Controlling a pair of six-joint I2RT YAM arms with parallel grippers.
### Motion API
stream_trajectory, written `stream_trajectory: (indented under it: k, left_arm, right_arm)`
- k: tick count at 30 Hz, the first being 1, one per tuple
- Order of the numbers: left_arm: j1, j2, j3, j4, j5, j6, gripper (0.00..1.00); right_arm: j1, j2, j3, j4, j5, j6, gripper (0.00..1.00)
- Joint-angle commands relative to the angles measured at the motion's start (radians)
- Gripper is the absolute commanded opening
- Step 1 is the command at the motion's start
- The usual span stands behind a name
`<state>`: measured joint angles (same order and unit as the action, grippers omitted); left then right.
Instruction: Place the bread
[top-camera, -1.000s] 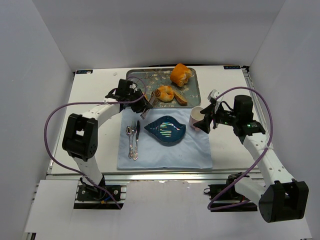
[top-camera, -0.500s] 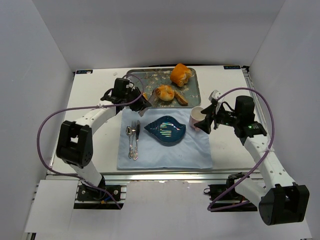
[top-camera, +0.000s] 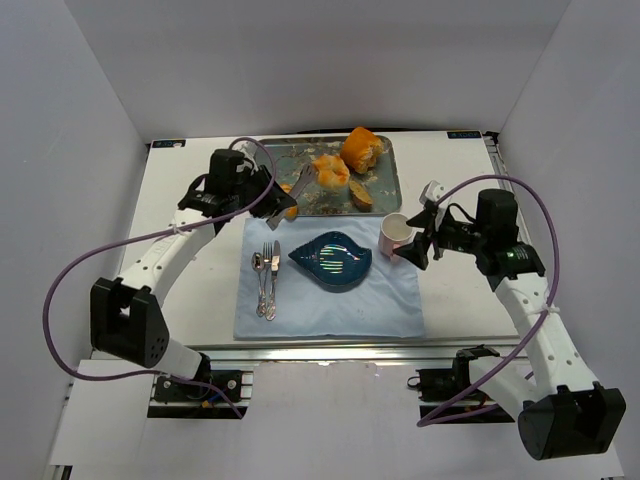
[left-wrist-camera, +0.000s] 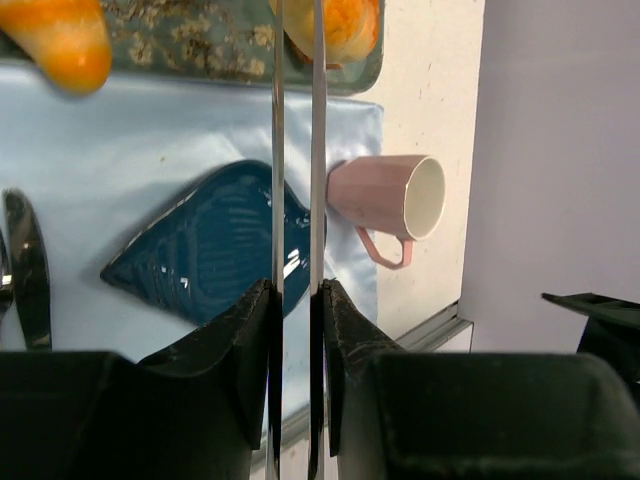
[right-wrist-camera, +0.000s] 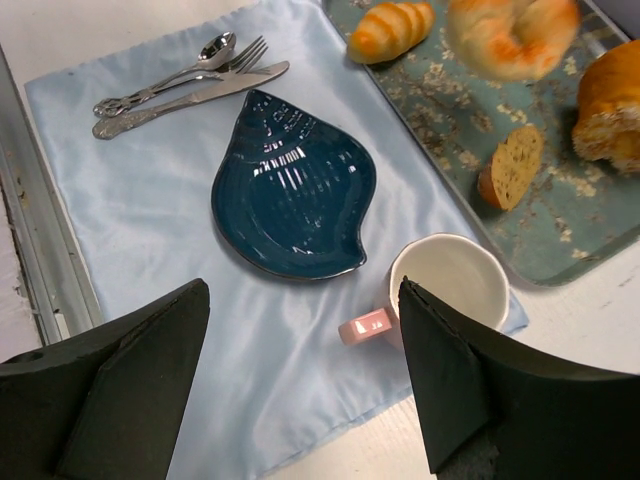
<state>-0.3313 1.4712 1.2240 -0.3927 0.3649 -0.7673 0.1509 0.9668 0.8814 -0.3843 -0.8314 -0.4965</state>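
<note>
Two-bladed tongs (left-wrist-camera: 319, 120) clamped in left gripper (left-wrist-camera: 297, 292), tips at bread (left-wrist-camera: 345, 25); right gripper (right-wrist-camera: 302, 320) spread wide, well apart.

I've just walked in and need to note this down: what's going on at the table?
The left gripper holds metal tongs, their tips holding the knotted bun above the patterned tray. The right gripper hangs open by the pink cup. The blue shell plate holds no bread yet.

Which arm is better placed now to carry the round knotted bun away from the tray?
Left. The left gripper grips tongs whose tips hold the bun above the tray. The right gripper is open beside the pink cup, with no tool.
</note>
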Motion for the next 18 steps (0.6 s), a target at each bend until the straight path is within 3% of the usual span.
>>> stream_trajectory:
  k: [1,6,13,18]
  left_arm:
    - [-0.005,-0.086,0.084,-0.112,-0.004,0.025,0.00]
    - [-0.005,-0.135,0.066,-0.146,0.022,0.057,0.00]
    - [-0.100,-0.267,-0.176,-0.078,0.043,0.014,0.00]
    - [-0.210,-0.382,-0.354,0.012,-0.004,-0.064,0.00]
  right_arm:
    - [-0.004,-0.042,0.071,-0.060,0.017,-0.039,0.80]
    - [-0.004,-0.069,0.042,-0.053,0.025,-0.036,0.80]
    - [-0.004,-0.108,-0.065,0.050,-0.026,0.055,0.80]
    - [-0.004,-0.132,-0.110,0.067,-0.015,0.033,0.80]
